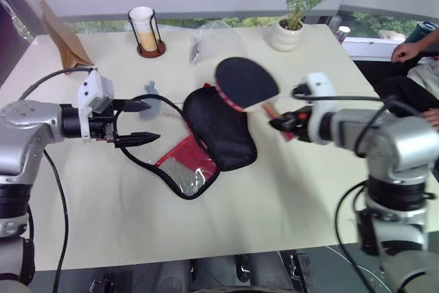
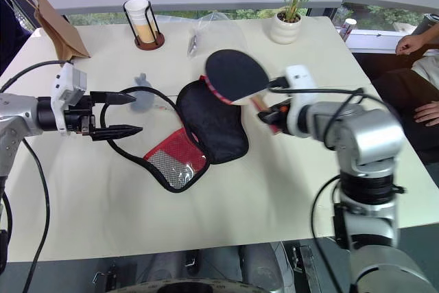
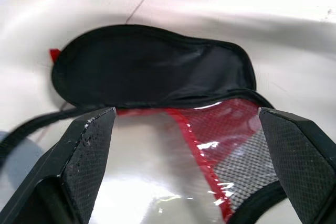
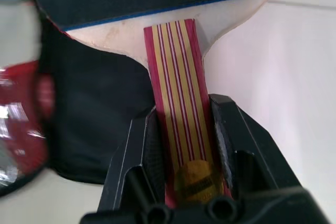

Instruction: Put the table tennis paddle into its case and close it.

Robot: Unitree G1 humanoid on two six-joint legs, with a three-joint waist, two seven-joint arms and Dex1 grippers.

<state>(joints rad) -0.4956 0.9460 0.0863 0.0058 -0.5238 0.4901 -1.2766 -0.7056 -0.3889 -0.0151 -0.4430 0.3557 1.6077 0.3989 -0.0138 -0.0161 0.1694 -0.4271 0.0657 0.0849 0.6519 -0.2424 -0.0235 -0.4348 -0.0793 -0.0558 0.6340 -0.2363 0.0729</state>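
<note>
- Head views: cream table (image 1: 288, 190) by a window. The case (image 1: 212, 132) lies flat mid-table, flap folded out with the red mesh side up and its black rim reaching toward the left gripper (image 1: 134, 123). That gripper hovers just beside the case with its fingers wide apart, holding nothing. The right gripper (image 1: 285, 123) holds the table tennis paddle (image 1: 245, 81) in the air above the case's far end.
- Around: paper bag (image 1: 58, 32), cup in a wire holder (image 1: 144, 29), clear plastic bag (image 1: 209, 36) and potted plant (image 1: 295, 12) are all well apart at the far edge, not in the way. A person's hand (image 1: 406, 51) rests off the table at right.
- Left wrist view: the case is spread wide open. Risk: the blade rides over the fabric and shoves the unpinned case instead of entering. The flap's rim could snag a finger.
- Right wrist view: fingers are clamped on the handle end only. Risk: the paddle pivots in the grip when the blade meets fabric.
</note>
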